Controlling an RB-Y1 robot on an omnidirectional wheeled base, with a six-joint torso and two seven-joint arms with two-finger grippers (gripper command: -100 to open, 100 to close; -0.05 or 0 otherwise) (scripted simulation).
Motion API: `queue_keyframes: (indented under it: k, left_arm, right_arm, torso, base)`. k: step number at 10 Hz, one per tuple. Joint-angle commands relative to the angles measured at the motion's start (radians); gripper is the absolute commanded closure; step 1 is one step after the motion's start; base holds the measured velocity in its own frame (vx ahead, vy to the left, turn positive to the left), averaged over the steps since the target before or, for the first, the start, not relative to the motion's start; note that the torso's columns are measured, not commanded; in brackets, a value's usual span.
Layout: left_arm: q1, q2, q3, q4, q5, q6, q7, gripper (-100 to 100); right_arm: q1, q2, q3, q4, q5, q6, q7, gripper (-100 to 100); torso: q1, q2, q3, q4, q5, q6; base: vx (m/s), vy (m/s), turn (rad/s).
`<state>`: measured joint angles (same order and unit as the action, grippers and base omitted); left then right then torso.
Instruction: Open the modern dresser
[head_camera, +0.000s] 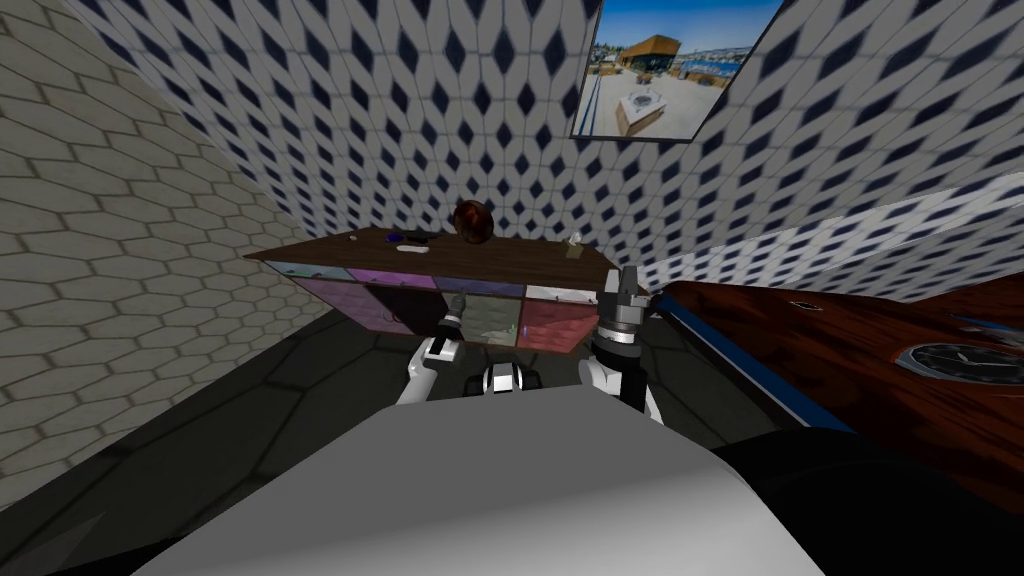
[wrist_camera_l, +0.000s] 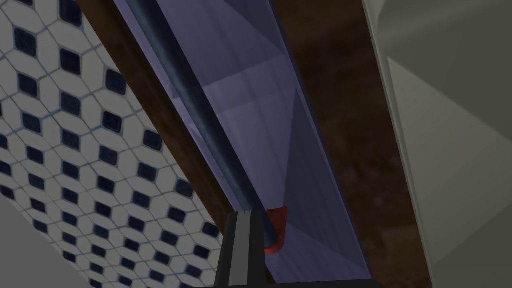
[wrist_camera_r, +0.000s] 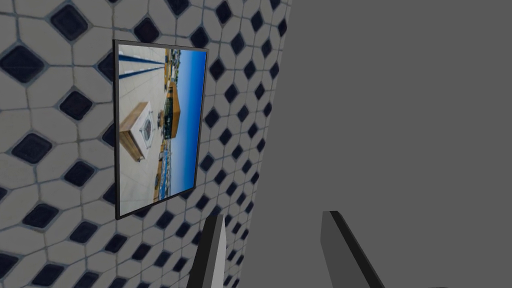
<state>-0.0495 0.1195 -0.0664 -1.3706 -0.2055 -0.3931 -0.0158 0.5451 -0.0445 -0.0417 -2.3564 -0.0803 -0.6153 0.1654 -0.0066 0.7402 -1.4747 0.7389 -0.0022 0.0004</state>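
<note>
Modern dresser (head_camera: 480, 262) is standing at 12 o'clock against the patterned wall, with its drawers looking shut. Left pincer (head_camera: 456, 303) is sitting at its front, right on the dark handle bar (wrist_camera_l: 200, 110) of a purple drawer (wrist_camera_l: 260, 100), near the bar's end by a red piece (wrist_camera_l: 276, 230). Cannot tell if it is clamping the bar. Right pincer (wrist_camera_r: 274, 216) is hanging open, raised at 1 o'clock. Risks: gripping that far off-centre is likely inviting a slip or a skewed, jamming drawer, and a jerky pull is likely rocking the brown round thing (head_camera: 472, 220) on top.
</note>
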Motion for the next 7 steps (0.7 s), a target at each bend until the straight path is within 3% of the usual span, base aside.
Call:
queue_keyframes:
  k: [1, 3, 4, 6, 7]
  left_arm:
    - [-0.018, 0.003, 0.001, -0.013, 0.001, 0.033, 0.006, -100]
    - [-0.018, 0.002, 0.001, -0.015, 0.001, 0.033, 0.006, -100]
    - [-0.003, 0.0, 0.0, -0.002, 0.001, 0.007, 0.002, 100]
    - [-0.004, 0.003, -0.005, -0.025, -0.001, 0.033, 0.008, 100]
    - [-0.005, 0.006, -0.008, -0.037, -0.002, 0.04, 0.011, 100]
  right_arm:
    - [0.0, 0.0, 0.0, 0.0, 0.0, 0.0, 0.0, 0]
    - [0.0, 0.0, 0.0, 0.0, 0.0, 0.0, 0.0, 0]
    - [0.0, 0.0, 0.0, 0.0, 0.0, 0.0, 0.0, 0]
    - [0.0, 0.0, 0.0, 0.0, 0.0, 0.0, 0.0, 0]
    - [0.0, 0.0, 0.0, 0.0, 0.0, 0.0, 0.0, 0]
  torso:
    - [0.008, -0.003, -0.002, -0.001, 0.002, -0.001]
    - [0.01, -0.008, -0.005, -0.003, 0.003, -0.001]
    - [0.009, -0.003, -0.002, -0.002, 0.003, -0.001]
    - [0.005, 0.003, 0.002, 0.003, 0.001, 0.0]
    - [0.005, 0.007, 0.004, 0.003, 0.001, -0.001]
  base:
    - [0.033, -0.024, -0.026]
    - [0.053, -0.012, -0.011]
    - [-0.03, 0.013, 0.031]
    - [-0.064, 0.01, 0.013]
    - [-0.212, 0.035, 0.027]
